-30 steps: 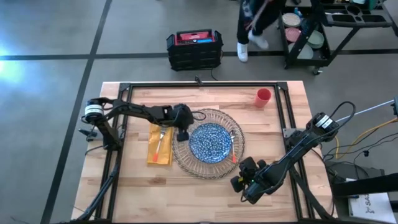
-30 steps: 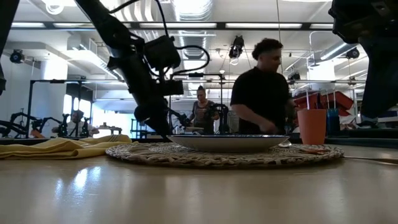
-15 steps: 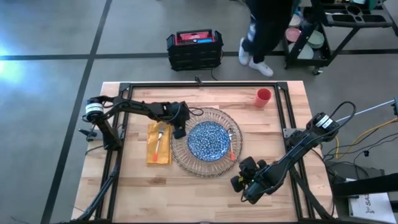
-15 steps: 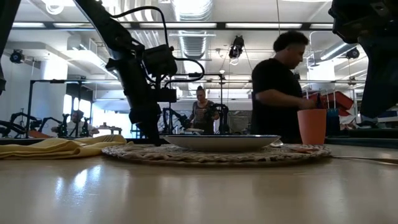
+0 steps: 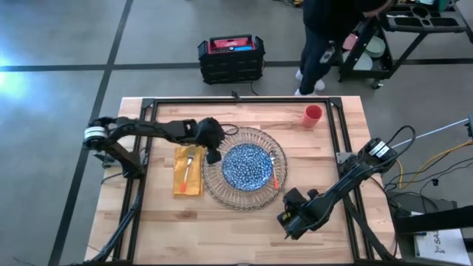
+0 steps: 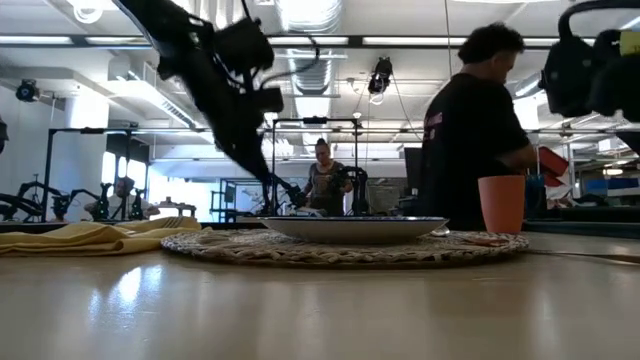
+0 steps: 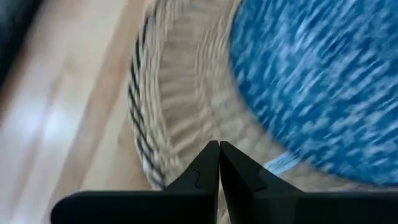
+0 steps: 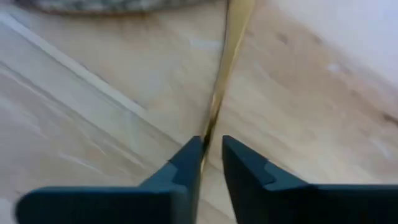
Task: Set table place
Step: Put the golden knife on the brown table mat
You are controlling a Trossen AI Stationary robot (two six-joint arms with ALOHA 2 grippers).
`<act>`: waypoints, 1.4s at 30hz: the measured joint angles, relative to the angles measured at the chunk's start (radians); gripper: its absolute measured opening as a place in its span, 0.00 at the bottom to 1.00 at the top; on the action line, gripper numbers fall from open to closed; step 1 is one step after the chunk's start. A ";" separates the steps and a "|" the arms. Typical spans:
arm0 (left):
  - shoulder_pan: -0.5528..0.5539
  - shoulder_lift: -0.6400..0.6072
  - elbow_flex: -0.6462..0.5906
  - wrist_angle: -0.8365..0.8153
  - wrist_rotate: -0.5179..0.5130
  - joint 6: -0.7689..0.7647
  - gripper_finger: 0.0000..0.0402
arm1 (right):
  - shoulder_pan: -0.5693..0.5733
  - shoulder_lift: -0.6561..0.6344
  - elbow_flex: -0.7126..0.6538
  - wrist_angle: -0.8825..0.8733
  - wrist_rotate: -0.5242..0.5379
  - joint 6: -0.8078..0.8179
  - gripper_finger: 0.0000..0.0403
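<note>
Looking down from the high view, you have the charger (image 5: 244,179) near the middle of the frame on the wooden surface (image 5: 222,236), with the blue-patterned plate (image 5: 247,167) resting on it. Just left of the charger lies the yellow napkin (image 5: 189,171), and an orange-handled fork (image 5: 187,169) sits on top of it. Another orange-handled piece (image 5: 276,176) lies on the charger's right part, beside the plate. The red cup (image 5: 312,115) stands upright toward the upper right of the surface, well apart from the charger.

Your left gripper (image 5: 213,153) is at the charger's left rim, between the napkin and the plate. In the left wrist view its jaws are together with nothing between them, pointing down at the ribbed rim just beside the plate's blue edge.

Your right gripper (image 5: 289,224) hangs over bare wood in the lower right of the high view, below and to the right of the charger. In the right wrist view its jaws stand slightly apart; a thin yellowish streak (image 8: 225,59) runs between them, though the blur makes it hard to say what it is or whether they touch it.

A person (image 5: 325,33) stands on the floor beyond the surface's far edge, at the top right of the high view.
</note>
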 joint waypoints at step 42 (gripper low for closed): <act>-0.077 -0.071 -0.053 0.163 -0.002 0.039 0.00 | -0.320 -0.008 0.142 -0.402 0.058 -0.008 0.01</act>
